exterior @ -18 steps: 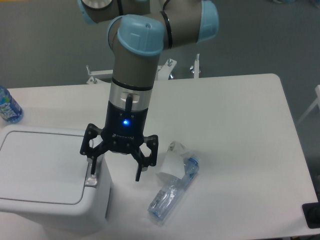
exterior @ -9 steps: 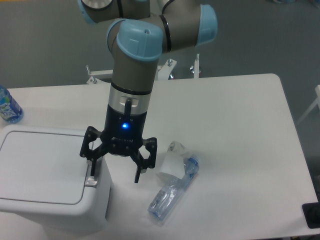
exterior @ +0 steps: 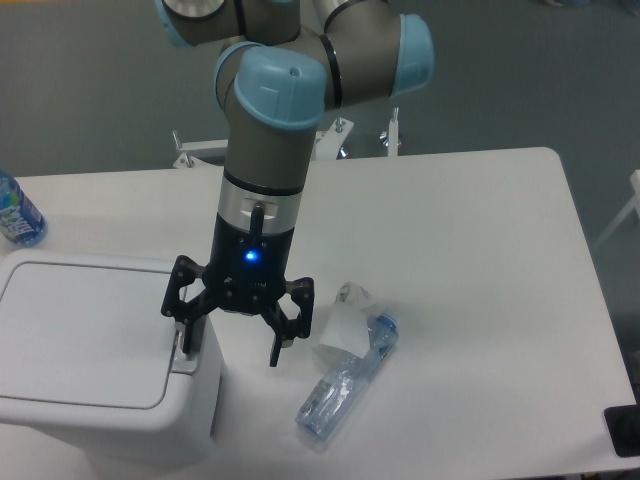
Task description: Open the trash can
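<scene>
The trash can [exterior: 95, 395] is a large white bin at the front left of the table, its flat lid [exterior: 85, 335] shut. Its small grey latch [exterior: 186, 357] sits at the lid's right edge. My gripper [exterior: 232, 354] points down at a slant with its black fingers spread wide. The left finger [exterior: 186, 340] rests right at the latch; the right finger [exterior: 278, 349] hangs in the air beside the can's right wall. The gripper holds nothing.
A crushed clear plastic bottle [exterior: 345, 385] and a crumpled white wrapper [exterior: 345, 320] lie on the white table [exterior: 480, 300] just right of the gripper. A blue-labelled bottle [exterior: 15, 215] stands at the far left edge.
The gripper has barely moved, the left finger still at the latch. The lid stays shut.
</scene>
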Controlling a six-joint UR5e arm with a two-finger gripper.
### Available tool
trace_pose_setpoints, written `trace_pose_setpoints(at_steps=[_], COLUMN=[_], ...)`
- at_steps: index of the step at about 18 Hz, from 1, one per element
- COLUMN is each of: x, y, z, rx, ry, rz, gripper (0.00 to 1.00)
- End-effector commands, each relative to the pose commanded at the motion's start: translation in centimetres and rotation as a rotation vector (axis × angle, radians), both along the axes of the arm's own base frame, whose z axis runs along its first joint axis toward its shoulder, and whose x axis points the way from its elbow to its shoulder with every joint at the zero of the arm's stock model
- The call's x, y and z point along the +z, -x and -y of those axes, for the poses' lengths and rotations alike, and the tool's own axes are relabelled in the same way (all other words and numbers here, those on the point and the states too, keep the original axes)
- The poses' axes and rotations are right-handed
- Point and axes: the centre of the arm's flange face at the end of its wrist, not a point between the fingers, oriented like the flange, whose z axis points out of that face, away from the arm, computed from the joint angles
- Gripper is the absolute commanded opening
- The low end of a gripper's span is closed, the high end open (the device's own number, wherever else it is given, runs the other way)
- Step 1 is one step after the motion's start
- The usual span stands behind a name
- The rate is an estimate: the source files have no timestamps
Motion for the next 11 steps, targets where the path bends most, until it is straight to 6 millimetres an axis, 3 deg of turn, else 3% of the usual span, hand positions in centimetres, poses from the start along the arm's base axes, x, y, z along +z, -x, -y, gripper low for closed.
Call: trace_pose_setpoints(at_steps=[6, 8, 11], x=[0.7, 1.2, 0.8], y=[0.2, 1.7, 6.1], z=[0.0, 0.8, 3.1], rx=[0.003, 0.028, 0.087], ry=[-0.012, -0.019, -0.013], rz=[-0.003, -0.01, -0.019], gripper=[1.0, 1.0, 1.0])
